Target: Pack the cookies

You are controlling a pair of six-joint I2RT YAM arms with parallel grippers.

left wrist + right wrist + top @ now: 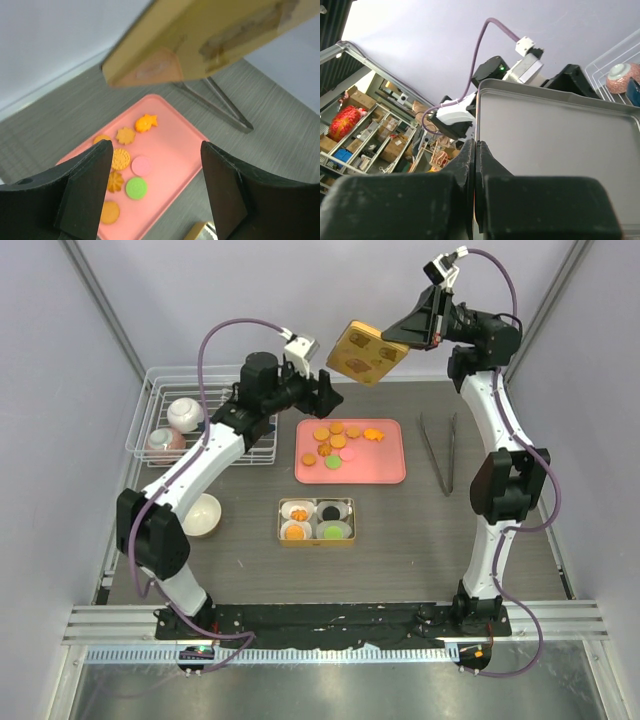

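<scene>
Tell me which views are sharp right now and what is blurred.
Top external: even light and sharp; the cookies on the pink tray read clearly. Left wrist: the gold lid fills the top, blurred; the cookies below are in focus. Right wrist: the right gripper is dark and soft up close; the lid interior is evenly lit.

**Three cameras, one lid**

Top view: down from above and behind, taking in the whole table (420, 540). Left wrist: close, angled down onto the pink tray (172, 145). Right wrist: up along the gold lid (555, 145), which all three catch.
</scene>
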